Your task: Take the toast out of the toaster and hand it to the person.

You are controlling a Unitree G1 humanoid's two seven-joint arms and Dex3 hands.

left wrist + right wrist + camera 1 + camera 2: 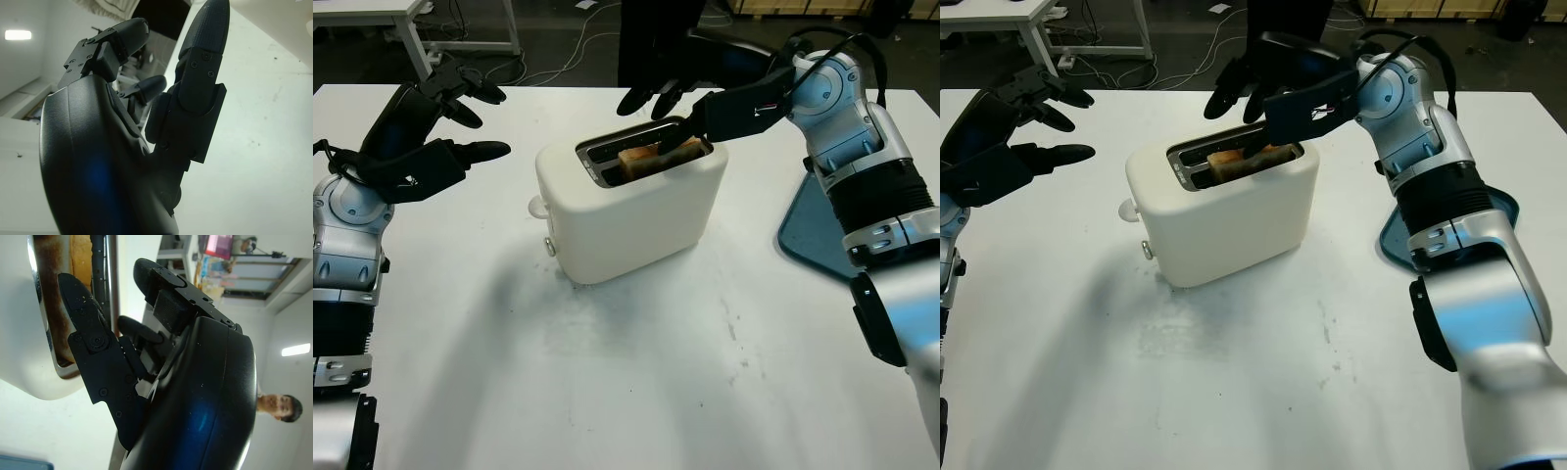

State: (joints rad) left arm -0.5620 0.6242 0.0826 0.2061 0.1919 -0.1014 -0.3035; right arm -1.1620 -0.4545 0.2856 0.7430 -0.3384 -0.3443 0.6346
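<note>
One slice of toast (641, 159) stands in the nearer slot of the white toaster (631, 211) at the middle of the white table (636, 392); from the head camera the right hand (680, 122) reaches over the slots, one finger dipping in beside the slice, seemingly to pinch it, nothing gripped yet; the left hand (445, 122) hovers open to the toaster's left, clear of the work; a blue tray (1503, 211) lies behind the right arm; the right wrist view shows a fingertip (73, 293) at the slot's browned rim, the toast just beside it; a person (279, 407) waits beyond.
</note>
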